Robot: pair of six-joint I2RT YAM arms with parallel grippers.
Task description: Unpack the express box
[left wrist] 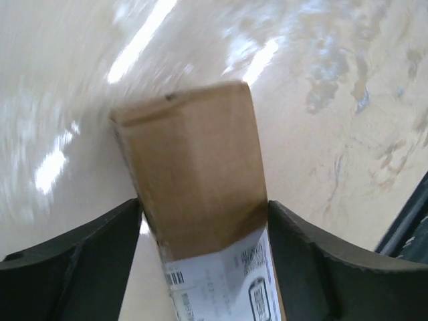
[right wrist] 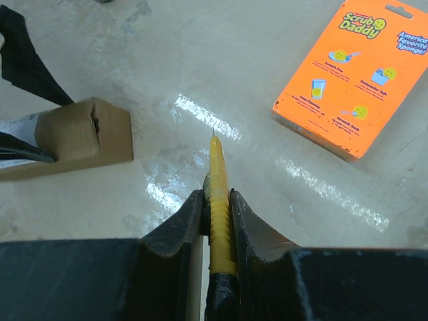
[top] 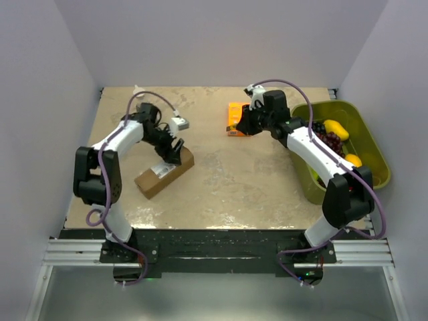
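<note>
**Left wrist view.** My left gripper (left wrist: 204, 208) straddles the express box (left wrist: 194, 160). One dark finger (left wrist: 87, 257) lies along each long side with its tip touching the cardboard, so the grasp is closed on the box across its width. The nearer part of the box sits between the fingers, and its farther end runs lengthwise clear of them. The box is elongated, plain brown cardboard. A white printed label (left wrist: 221, 281) with a barcode covers the part of the top face closest to the wrist, and the rest of that face is bare. This view is blurred.

**Right wrist view.** My right gripper (right wrist: 215, 200) is clenched on a slim yellow tool (right wrist: 218, 167), which projects forward and ends in a thin metal point. Beyond that point and to the left is one end of the box, flaps shut, well apart from these fingers. Farther off to the right, an orange package (right wrist: 351, 77) lies flat.

**Top view.** The box lies flat and diagonal on the left half of the table (top: 227, 180), under the left gripper. The right gripper hangs just beside the orange package, toward the far edge. A green bin (top: 374, 144) holding yellow and dark fruit stands at the right edge.
</note>
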